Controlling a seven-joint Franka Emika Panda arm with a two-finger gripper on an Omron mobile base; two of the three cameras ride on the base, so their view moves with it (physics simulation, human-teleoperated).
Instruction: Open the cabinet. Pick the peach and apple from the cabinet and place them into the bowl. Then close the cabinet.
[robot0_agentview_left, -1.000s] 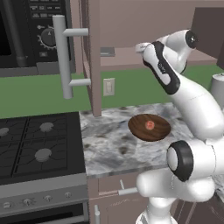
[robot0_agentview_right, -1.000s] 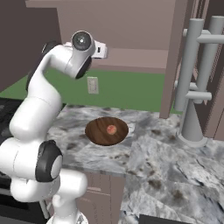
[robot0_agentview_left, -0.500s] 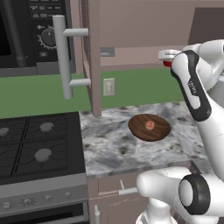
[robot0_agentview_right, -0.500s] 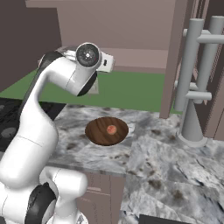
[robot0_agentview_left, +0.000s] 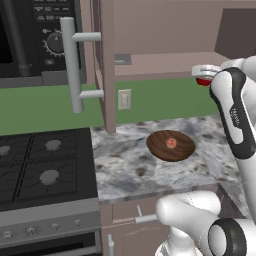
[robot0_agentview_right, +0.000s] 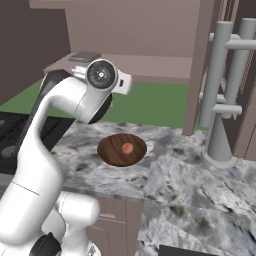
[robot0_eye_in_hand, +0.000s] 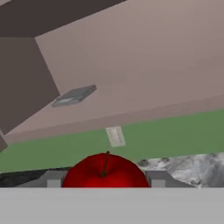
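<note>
The round bright red apple (robot0_eye_in_hand: 105, 171) sits gripped between the two-finger gripper (robot0_eye_in_hand: 105, 178), jaws partly closed on it, above the marble counter (robot0_agentview_left: 125, 165)

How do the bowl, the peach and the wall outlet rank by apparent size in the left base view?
1. bowl, clearly the largest.
2. wall outlet.
3. peach, lying in the bowl.
The outlet sits farther back on the wall, so its lead over the peach is firm.

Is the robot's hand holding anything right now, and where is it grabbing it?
Yes, the gripper holds the apple. Its fingers press on the apple's two sides, with the stem pointing up between them.
</note>
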